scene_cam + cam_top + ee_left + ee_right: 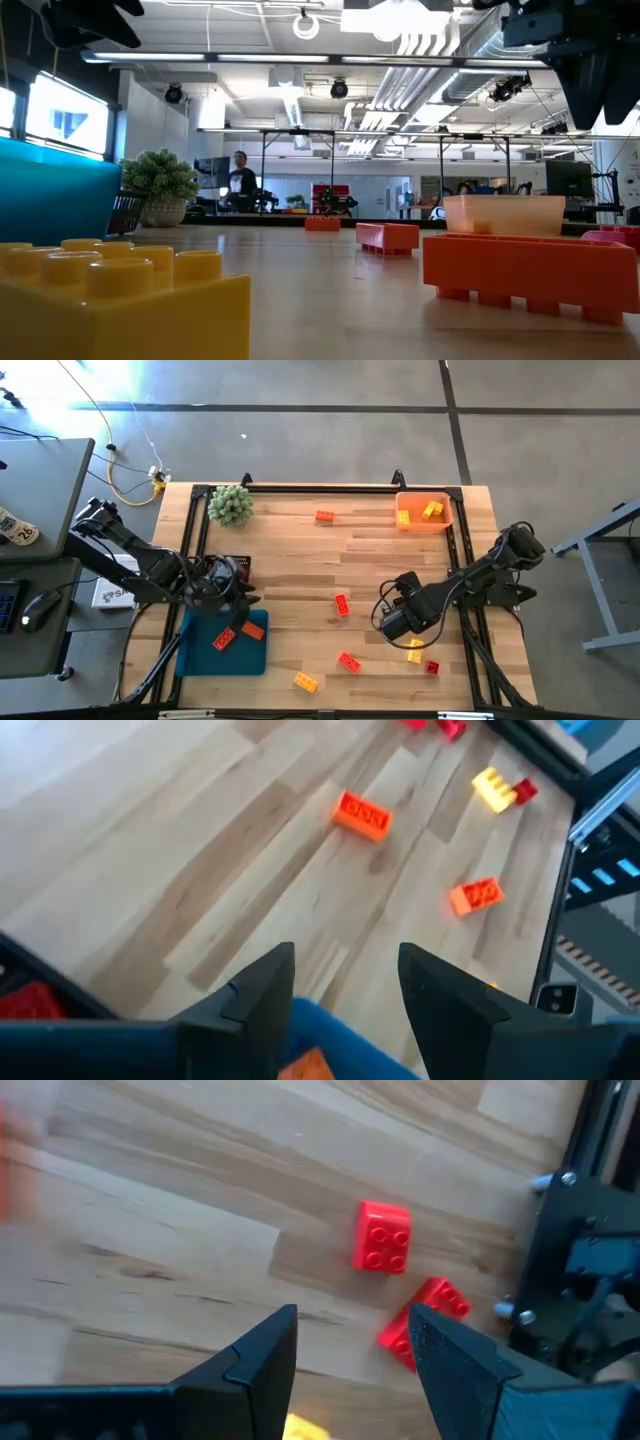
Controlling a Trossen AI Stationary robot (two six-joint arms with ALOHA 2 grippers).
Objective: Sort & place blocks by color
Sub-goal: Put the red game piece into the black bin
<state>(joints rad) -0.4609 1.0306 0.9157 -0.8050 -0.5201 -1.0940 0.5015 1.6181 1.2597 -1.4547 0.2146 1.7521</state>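
Observation:
My left gripper [232, 603] [345, 955] hangs open and empty over the far edge of a blue tray [205, 652], in which two orange-red blocks [225, 638] [254, 630] lie. My right gripper [390, 622] [352, 1312] stands open and empty above the table's near right part. Below it lie two red blocks [381, 1236] [425, 1320] and a yellow block [414, 652]; none sits between the fingers. More red blocks [342, 604] [348, 662] [324, 516] and a yellow one [306, 681] lie loose on the wood. An orange tray [445, 522] at the far right holds yellow blocks [432, 510].
A green spiky plant ball [231, 505] stands at the far left corner. A black frame [470, 610] runs along the table's edges. A desk with a mouse [40, 610] stands left of the table. A person shows far off in the room [240, 180].

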